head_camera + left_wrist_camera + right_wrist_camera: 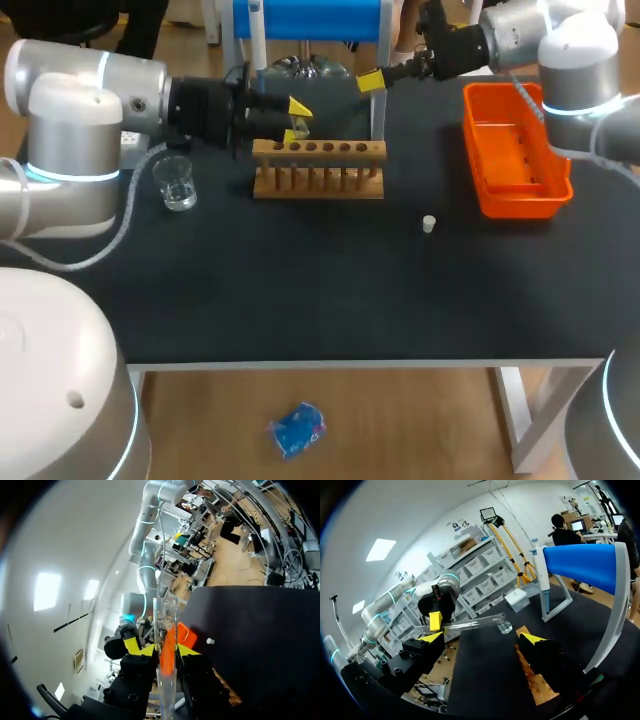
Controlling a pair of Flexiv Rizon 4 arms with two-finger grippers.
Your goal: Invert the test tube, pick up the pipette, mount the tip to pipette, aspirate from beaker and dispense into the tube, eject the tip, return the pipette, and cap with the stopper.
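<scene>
My left gripper (295,117) hovers over the left end of the wooden rack (318,168), shut on a clear test tube (165,630) that sticks out ahead between its fingers. The right wrist view shows the same tube (472,624) lying roughly level. My right gripper (372,80) is at the back of the table by the blue stand (310,20), open wide and empty (482,638). The pipette (256,35) hangs on the stand. A glass beaker (178,184) stands left of the rack. The small white stopper (428,223) lies on the black table to the rack's right.
An orange tray (515,150) sits at the right side of the table, also seen ahead of the left gripper (186,634). The blue stand's upright (580,565) rises close beside the right gripper. The rack (532,680) lies below it.
</scene>
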